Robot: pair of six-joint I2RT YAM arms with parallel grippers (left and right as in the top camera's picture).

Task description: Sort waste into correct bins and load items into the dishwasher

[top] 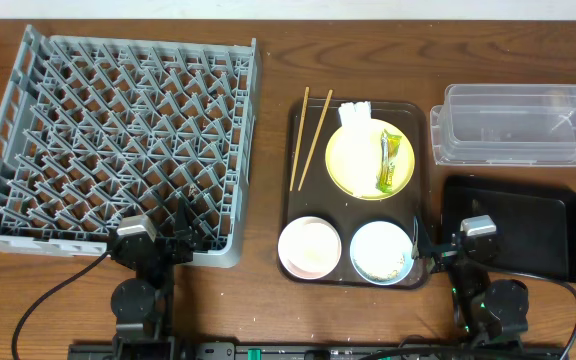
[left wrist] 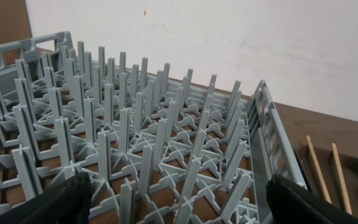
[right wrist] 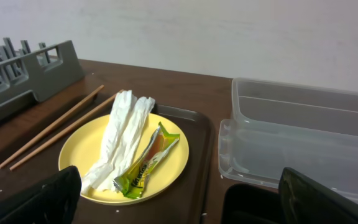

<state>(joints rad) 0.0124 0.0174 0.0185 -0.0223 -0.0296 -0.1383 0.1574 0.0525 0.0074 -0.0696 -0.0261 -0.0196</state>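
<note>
The yellow plate (top: 368, 160) on the brown tray holds the yellow-green wrapper (top: 392, 163) and crumpled white paper (top: 354, 113); all show in the right wrist view: plate (right wrist: 86, 155), wrapper (right wrist: 146, 160), paper (right wrist: 120, 134). Two chopsticks (top: 308, 136) lie left of the plate. The pink bowl (top: 309, 247) and the blue bowl (top: 381, 251), with rice grains in it, sit at the tray's front. The grey dish rack (top: 118, 140) fills the left. My left gripper (left wrist: 179, 202) is open over its front right corner. My right gripper (right wrist: 179, 199) is open, raised by the tray's front right. No white cup shows.
The brown serving tray (top: 293, 190) sits mid-table. The clear tub (top: 513, 125) stands at the back right, the black tray (top: 528, 215) in front of it. Both arm bases and cables sit at the table's front edge.
</note>
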